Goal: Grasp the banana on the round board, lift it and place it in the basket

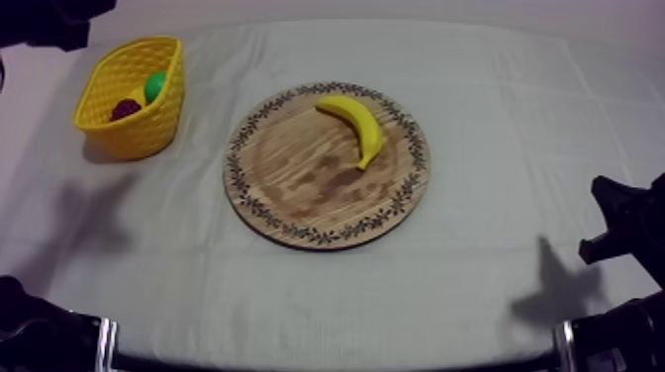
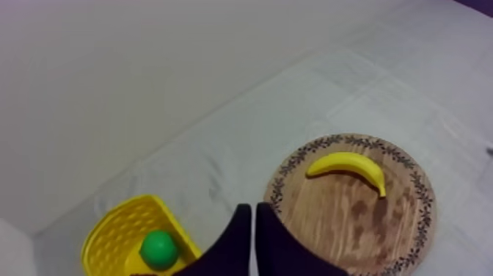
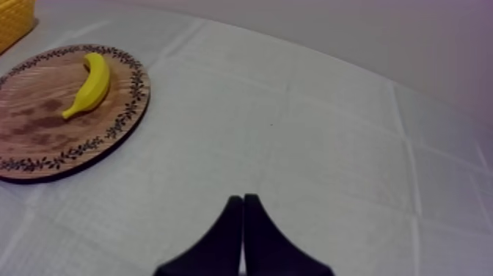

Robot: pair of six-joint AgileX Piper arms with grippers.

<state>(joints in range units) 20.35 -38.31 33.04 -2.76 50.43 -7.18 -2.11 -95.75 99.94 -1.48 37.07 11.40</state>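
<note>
At the left, the yellow basket (image 1: 148, 124) stands on the cloth with a green fruit (image 1: 154, 86) and a small red fruit (image 1: 126, 108) inside. My left gripper (image 2: 254, 214) hangs near it, fingers pressed together on nothing. In the middle, the banana (image 1: 354, 119) lies on the wooden board (image 1: 297, 188), toward its far right rim, untouched. At the right, my right gripper (image 3: 243, 202) hovers over bare cloth, fingers likewise together and empty. I judge the pick not yet begun: next, one arm must open, reach the banana and grasp it.

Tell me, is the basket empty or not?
Not empty. In the top view a green fruit and a dark red fruit lie inside the basket; the banana lies on the board.
</note>
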